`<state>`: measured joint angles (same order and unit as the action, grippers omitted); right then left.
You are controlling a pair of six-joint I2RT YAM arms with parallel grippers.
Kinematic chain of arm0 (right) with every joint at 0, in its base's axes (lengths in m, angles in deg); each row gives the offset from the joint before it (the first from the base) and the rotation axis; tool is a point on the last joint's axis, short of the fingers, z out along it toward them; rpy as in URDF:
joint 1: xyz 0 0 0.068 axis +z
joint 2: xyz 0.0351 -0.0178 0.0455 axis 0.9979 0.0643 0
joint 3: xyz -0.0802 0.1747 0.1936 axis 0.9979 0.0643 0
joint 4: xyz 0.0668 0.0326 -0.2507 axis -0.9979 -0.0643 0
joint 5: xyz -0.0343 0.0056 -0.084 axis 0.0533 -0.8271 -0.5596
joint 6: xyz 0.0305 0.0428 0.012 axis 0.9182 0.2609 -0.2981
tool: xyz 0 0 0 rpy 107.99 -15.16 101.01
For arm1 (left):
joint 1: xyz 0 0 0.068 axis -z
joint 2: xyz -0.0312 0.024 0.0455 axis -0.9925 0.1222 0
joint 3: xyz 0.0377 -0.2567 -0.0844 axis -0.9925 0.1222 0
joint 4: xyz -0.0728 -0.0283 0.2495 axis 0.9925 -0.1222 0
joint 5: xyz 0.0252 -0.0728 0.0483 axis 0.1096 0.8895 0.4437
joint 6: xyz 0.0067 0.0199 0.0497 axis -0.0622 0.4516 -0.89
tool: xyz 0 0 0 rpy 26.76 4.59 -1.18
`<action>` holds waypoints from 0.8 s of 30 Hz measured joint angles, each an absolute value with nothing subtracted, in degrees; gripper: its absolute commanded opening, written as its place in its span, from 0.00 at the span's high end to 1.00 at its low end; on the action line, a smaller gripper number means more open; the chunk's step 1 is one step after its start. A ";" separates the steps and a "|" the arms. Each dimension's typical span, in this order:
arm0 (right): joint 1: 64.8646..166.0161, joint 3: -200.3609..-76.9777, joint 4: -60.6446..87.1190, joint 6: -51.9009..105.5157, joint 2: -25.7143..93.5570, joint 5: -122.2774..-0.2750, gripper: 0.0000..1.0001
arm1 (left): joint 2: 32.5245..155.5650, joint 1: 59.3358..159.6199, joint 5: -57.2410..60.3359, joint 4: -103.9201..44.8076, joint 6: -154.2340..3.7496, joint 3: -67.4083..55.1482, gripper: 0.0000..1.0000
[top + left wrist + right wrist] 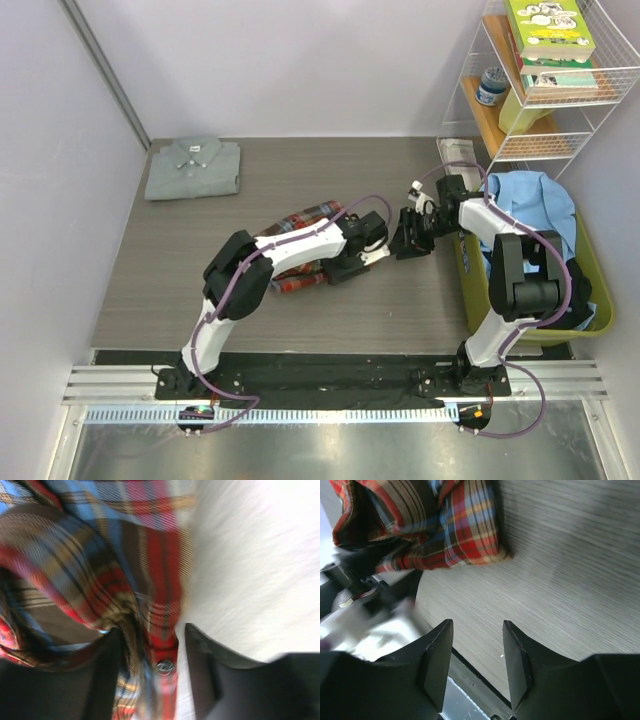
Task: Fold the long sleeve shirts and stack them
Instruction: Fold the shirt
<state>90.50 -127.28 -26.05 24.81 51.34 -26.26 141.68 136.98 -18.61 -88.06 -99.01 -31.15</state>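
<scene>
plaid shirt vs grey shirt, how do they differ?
Pattern: the plaid shirt is red, blue and brown; the grey shirt is plain. State: grey shirt lies folded flat, collar showing; plaid shirt is bunched. Place: grey shirt sits in the far left corner, plaid shirt mid-table under the left arm. Both are on the table.

Bright even light; close-up plaid shirt (90,570) badly blurred.
</scene>
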 measured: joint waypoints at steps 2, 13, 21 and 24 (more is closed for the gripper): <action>90.30 -126.85 -26.33 24.75 51.36 -26.77 0.50 | 140.92 137.50 -13.94 -87.89 -97.00 -33.14 0.39; 91.13 -125.99 -26.77 24.86 51.36 -26.33 0.51 | 119.02 127.21 12.03 -91.95 -103.23 -36.22 0.35; 95.74 -127.48 -23.90 26.87 58.92 -25.26 0.53 | 119.67 116.36 11.13 -89.18 -119.40 -16.77 0.56; 96.27 -130.65 -22.53 27.98 65.33 -25.48 0.58 | 123.28 117.68 11.00 -87.30 -121.69 -9.31 0.62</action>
<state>96.27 -130.65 -22.53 27.98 65.33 -25.48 123.28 117.68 11.00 -87.30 -121.69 -9.31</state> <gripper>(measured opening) 0.469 0.439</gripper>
